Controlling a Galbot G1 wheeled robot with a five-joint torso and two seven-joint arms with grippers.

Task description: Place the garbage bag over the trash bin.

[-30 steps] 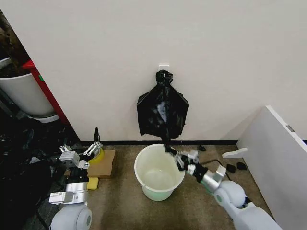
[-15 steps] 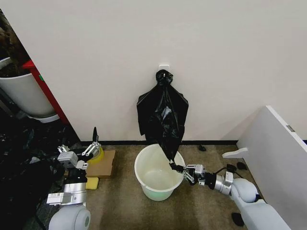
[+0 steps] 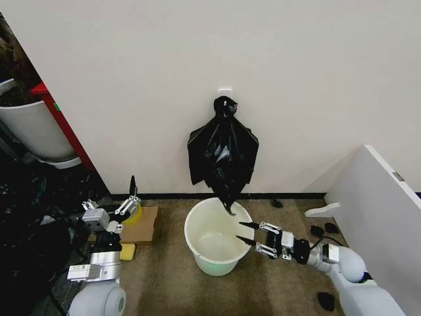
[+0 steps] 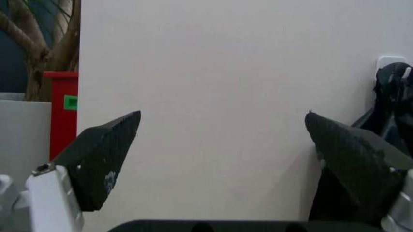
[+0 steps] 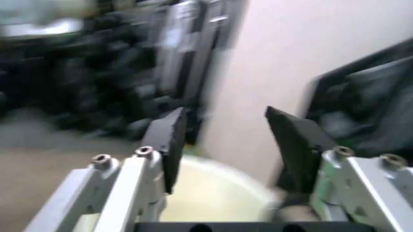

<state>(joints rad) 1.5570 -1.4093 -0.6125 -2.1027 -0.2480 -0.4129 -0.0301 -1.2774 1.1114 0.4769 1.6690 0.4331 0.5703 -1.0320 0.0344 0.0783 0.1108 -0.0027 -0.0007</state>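
The right gripper [image 3: 243, 233] gapes empty over the trash bin [image 3: 218, 236]; the garbage bag [image 3: 223, 155] hangs above (no legible writing anywhere); the left gripper [image 3: 133, 191] idles agape.

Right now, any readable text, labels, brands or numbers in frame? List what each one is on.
No text can be read.
Green label on the red cabinet: no characters can be made out.
Small dark mark on the white panel: too small to read.
Garbage bag, trash bin, left gripper, right gripper: no markings visible.
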